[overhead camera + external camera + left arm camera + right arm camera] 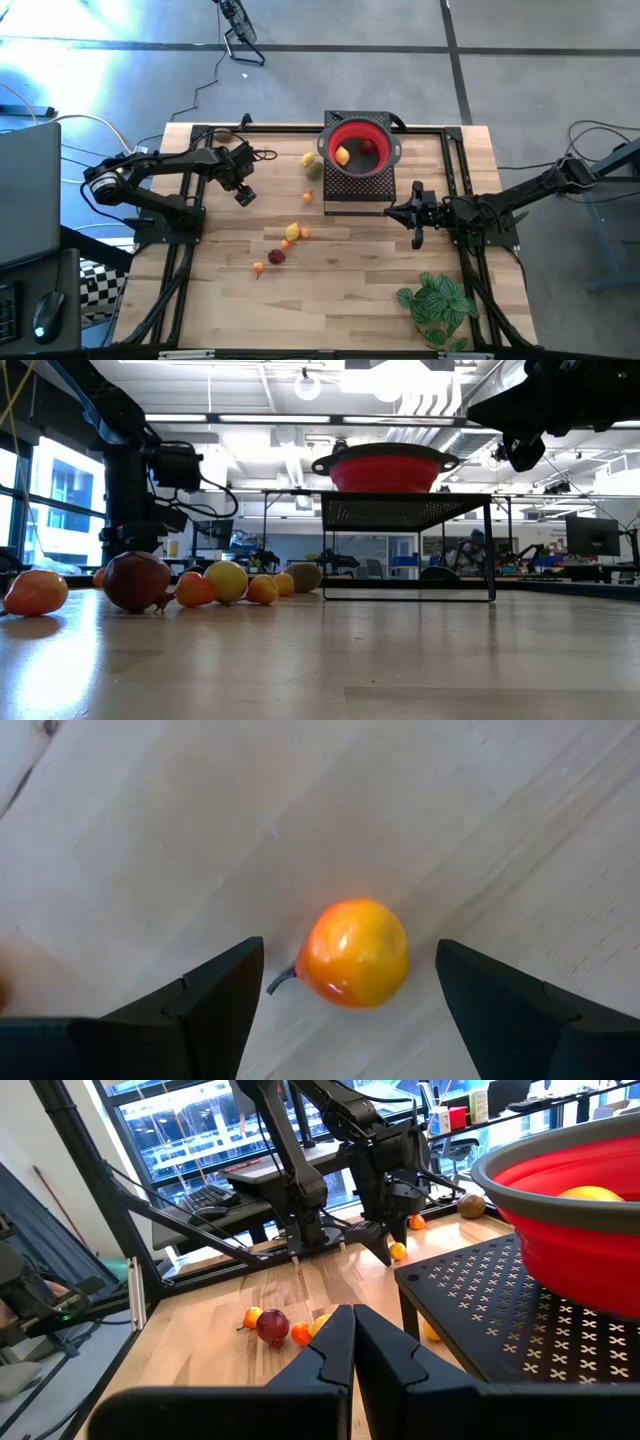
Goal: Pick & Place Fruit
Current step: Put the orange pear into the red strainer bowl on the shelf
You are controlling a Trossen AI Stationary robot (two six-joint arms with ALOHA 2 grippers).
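Robotics lab (open-plan): desks w/ monitors.

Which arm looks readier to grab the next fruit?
The left. Its open claw hangs right over an orange fruit, fingers either side. The right claw is shut, beside the rack, away from loose fruit.

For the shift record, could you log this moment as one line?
left gripper: open over orange fruit | right gripper: shut, idle beside rack | red bowl: two fruits inside
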